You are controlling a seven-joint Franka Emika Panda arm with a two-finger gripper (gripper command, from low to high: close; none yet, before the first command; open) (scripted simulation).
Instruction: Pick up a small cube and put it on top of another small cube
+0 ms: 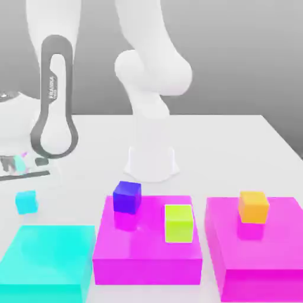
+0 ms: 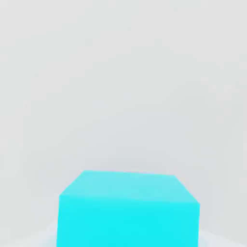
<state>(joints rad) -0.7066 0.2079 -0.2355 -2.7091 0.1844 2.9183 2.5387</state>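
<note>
Pincer [image 1: 22,164] at middle left of the exterior frame, low over the white table [image 1: 237,142], partly cut by the frame edge; spread or closed on a cube: cannot tell. Directly below it in the frame, between its fingertips, small cyan cube [image 1: 26,202], resting on the table and filling the near field of the hand view [image 2: 128,210], top face and one side face visible. Above the pincer, grey-and-white arm link [image 1: 56,94] rising to the upper left, joined across the top of the frame to the white arm base [image 1: 152,160] at centre.

Lower left of the frame, just below the small cyan cube: large flat cyan block [image 1: 47,260]. Just beside it, at lower centre: middle magenta block [image 1: 148,254], carrying a blue cube [image 1: 127,196] near its far left corner and a lime-green cube [image 1: 179,223] toward its right side, the two cubes apart. Lower right, separated by a narrow gap: right magenta block [image 1: 254,260], carrying an orange cube [image 1: 254,206] near its far edge.
</note>
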